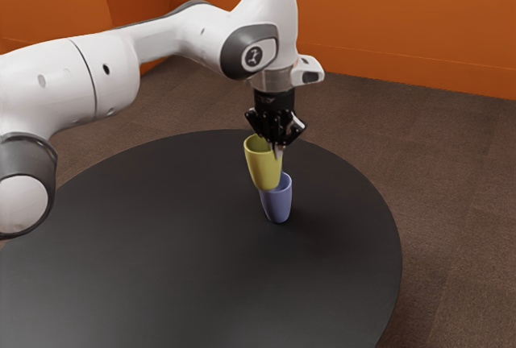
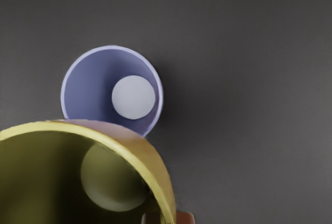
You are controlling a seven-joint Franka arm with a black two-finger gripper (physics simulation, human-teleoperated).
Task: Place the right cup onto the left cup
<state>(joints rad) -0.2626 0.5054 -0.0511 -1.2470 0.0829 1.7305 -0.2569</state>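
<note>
In the exterior view my gripper (image 1: 278, 151) points down and is shut on the rim wall of the yellow cup (image 1: 264, 164). The yellow cup hangs off the table, slightly tilted, its lower end overlapping the rim of the blue cup (image 1: 277, 205), which stands upright on the table. In the wrist view, reddish fingertips of the gripper (image 2: 168, 218) pinch the wall of the yellow cup (image 2: 115, 180) from inside and outside. The blue cup (image 2: 85, 92) lies lower and off to one side, open upward, part of its rim hidden behind the yellow one.
The round black table (image 1: 161, 259) carries the blue cup near its far side. Its curved edge passes behind the cups and round to the exterior view's right, with brown floor (image 1: 451, 203) and an orange wall (image 1: 403, 18) beyond.
</note>
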